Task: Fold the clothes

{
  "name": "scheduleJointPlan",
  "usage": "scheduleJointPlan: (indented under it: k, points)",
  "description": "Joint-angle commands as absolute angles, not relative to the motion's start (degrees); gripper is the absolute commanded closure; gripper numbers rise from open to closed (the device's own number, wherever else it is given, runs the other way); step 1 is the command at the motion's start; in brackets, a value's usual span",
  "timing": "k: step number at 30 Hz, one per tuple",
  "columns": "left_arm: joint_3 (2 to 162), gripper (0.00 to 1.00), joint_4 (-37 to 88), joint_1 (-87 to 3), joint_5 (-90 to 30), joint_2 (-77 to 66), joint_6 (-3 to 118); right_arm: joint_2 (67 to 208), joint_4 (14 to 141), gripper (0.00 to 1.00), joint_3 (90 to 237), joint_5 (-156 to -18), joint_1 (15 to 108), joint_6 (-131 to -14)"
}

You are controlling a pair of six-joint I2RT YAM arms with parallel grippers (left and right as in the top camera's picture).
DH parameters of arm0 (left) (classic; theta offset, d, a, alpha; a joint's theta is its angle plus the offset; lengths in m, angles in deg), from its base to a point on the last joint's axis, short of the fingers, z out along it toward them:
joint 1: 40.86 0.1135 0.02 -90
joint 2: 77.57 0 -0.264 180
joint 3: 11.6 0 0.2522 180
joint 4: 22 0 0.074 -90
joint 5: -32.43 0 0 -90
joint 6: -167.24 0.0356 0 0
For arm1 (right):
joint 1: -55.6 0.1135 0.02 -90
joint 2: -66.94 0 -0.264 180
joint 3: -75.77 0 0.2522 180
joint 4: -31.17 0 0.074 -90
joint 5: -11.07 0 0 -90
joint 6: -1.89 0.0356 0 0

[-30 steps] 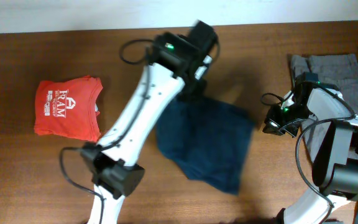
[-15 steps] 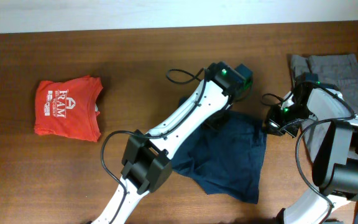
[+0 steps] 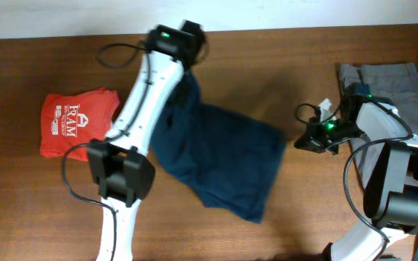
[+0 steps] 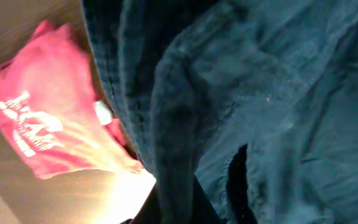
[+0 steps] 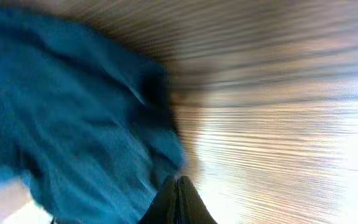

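Fabric like this has no stiffness at all, so expect the navy shorts (image 3: 223, 159) to sag, drag and bunch wherever you leave them unsupported. They lie mid-desk in a rumpled sheet that runs from the far left, where one corner is raised off the wood, down to the near right. Your left tool (image 3: 186, 61) sits over that raised far corner, pressed together and pinching a bunch of the dark cloth. In the left wrist view the gathered folds fill most of the picture, with thick seams running through them. Your right tool (image 3: 301, 140) sits low just beside the right edge of the shorts, its fingers pressed together with nothing between them and bare desk (image 3: 325, 51) beneath.

The red T-shirt (image 3: 78, 125) lies folded at the left. The grey shorts (image 3: 394, 80) lie at the far right, well apart from it and running out of the picture.

I judge that you are straightening the navy shorts ahead of a fold. The cloth is light overall but heavier at the waistband and pockets. Those doubled seams should give the firmest hold, while a thin single layer will likely slip or pull up into a point. A second hold on the right edge or corner, opposite the left tool, would let you stretch the piece flat. Beware of dragging, since the whole garment may slide across the wood.
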State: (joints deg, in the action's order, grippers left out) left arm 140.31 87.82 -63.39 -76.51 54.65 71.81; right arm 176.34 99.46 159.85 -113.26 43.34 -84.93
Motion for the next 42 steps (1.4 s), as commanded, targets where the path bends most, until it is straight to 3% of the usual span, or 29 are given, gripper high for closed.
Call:
scheduleJointPlan:
  k: [1, 7, 10, 14, 33, 42]
  points:
    - [141.36, 1.0, 87.6, -62.14, -78.41, 52.53, 73.69, 174.27, 98.87, 0.96, 159.85, -119.6, 47.67, -92.74]
    - [141.36, 1.0, 87.95, -60.02, -78.41, 52.53, 72.29, 174.27, 98.26, 0.96, 159.85, -128.14, 56.22, -105.92]
    - [141.36, 1.0, 88.49, -59.63, -78.41, 52.53, 71.46, 174.33, 97.73, 0.96, 159.85, -123.6, 60.72, -104.91]
    - [141.38, 1.0, 88.49, -59.52, -80.18, 52.14, 69.98, 174.68, 97.51, 0.96, 159.81, -107.75, 65.46, -95.32]
    - [144.18, 0.99, 88.47, -58.69, -80.73, 50.65, 68.99, 180.56, 94.5, 0.96, 159.81, -108.71, 65.84, -91.91]
    - [144.18, 0.99, 88.47, -58.69, -80.77, 50.65, 69.15, 179.36, 99.59, 0.96, 159.83, -120.75, 65.46, -104.39]
